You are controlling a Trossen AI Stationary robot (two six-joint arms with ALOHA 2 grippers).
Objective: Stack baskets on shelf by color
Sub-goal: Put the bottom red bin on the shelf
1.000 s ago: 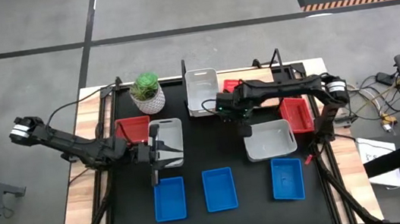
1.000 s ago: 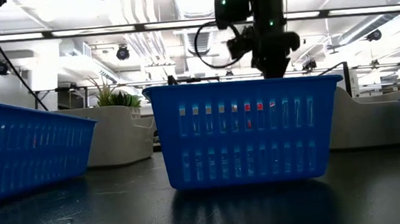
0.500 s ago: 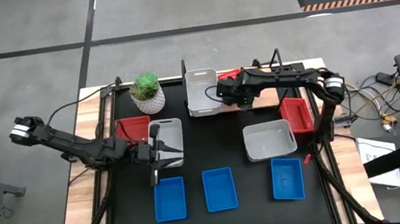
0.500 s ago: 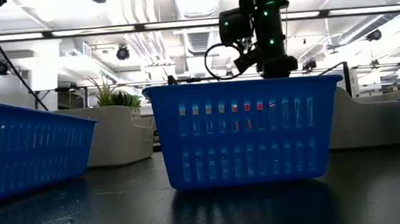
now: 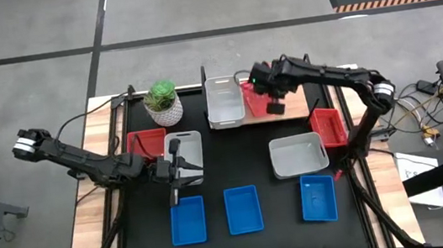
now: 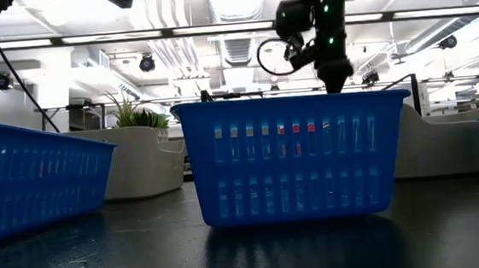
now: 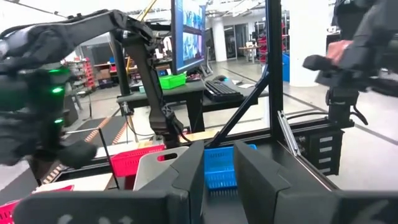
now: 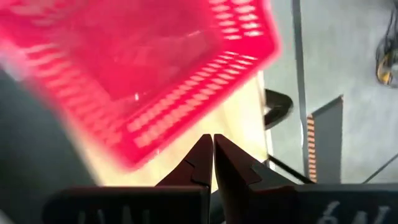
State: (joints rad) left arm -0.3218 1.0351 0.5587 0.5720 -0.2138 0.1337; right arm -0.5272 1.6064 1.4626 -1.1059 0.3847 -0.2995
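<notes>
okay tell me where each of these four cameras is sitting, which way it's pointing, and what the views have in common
High view: above the table, looking straight down; shows both arms, the left gripper at a white basket, the right gripper over the shelf.
Low view: table height, looking level across; an arm hangs behind the middle blue basket.
Left wrist view: looks past its own fingers clamping a white basket wall.
Right wrist view: looks past its shut fingers at a red basket.
Shared: high and right wrist views both show that red basket.

Three blue baskets (image 5: 243,209), three red baskets (image 5: 147,142), three white-grey baskets (image 5: 298,156), one potted plant (image 5: 163,102), two arms.
</notes>
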